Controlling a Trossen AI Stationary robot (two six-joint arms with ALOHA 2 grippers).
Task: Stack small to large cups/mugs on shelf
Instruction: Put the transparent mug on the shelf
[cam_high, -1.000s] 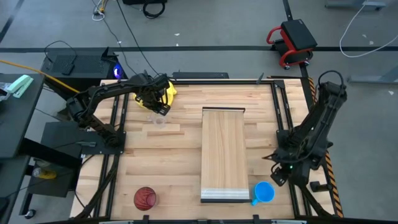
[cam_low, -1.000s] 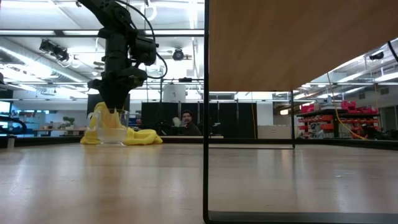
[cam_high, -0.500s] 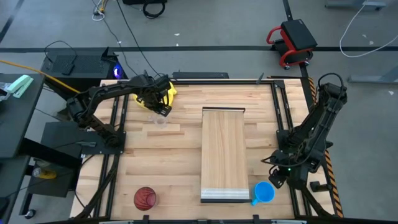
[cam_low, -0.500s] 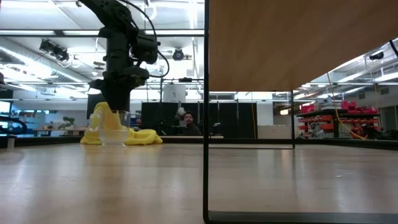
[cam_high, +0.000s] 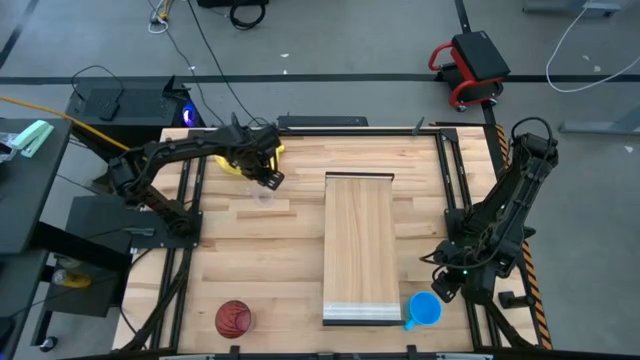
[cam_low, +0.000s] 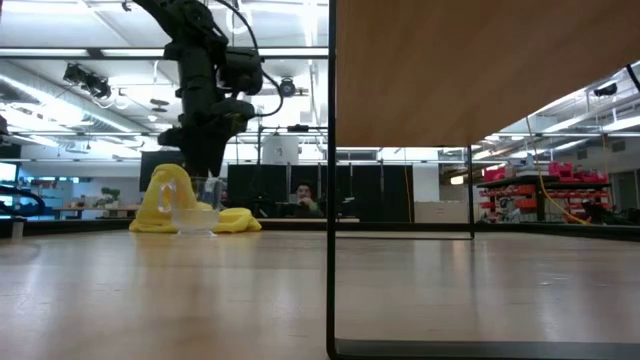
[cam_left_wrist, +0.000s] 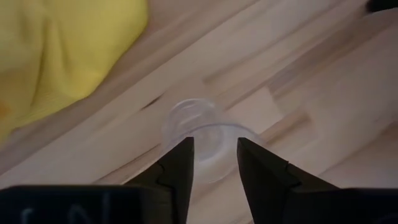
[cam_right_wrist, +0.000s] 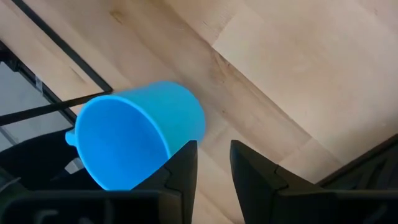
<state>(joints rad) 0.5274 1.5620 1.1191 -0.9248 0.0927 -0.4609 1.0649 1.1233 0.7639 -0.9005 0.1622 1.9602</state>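
Observation:
The small clear cup (cam_high: 263, 195) (cam_low: 200, 212) stands on the tabletop near the yellow cloth (cam_high: 270, 150). My left gripper (cam_high: 266, 180) (cam_left_wrist: 215, 163) reaches down onto it from above. The bright blue mug (cam_high: 427, 309) (cam_right_wrist: 134, 134) stands mouth up by the shelf's near right corner, its handle (cam_high: 409, 322) toward the shelf. My right gripper (cam_high: 450, 285) (cam_right_wrist: 214, 163) hovers just beside the mug, fingers slightly apart. The dark red ribbed cup (cam_high: 234, 319) stands near the table's near left corner. The pale wood shelf (cam_high: 360, 247) lies mid-table. My left gripper comes at the clear cup from above, fingers (cam_left_wrist: 180, 163) pointing down at its rim (cam_left_wrist: 214, 127). The fingers are part open and do not grip the cup. The cup stays upright, its base (cam_low: 198, 233) at the tabletop.
The yellow cloth (cam_low: 165, 205) lies heaped right behind the clear cup. Black frame rails (cam_high: 450, 170) run along the table's sides. In the low view the shelf board (cam_low: 480, 70) and a thin black post (cam_low: 330, 200) fill the right. A person (cam_low: 300, 197) shows far behind.
My left gripper has moved toward the table's right, toward the shelf, and the clear cup has shifted slightly the same way, upright, still by the yellow cloth. My right gripper has kept almost still beside the blue mug.

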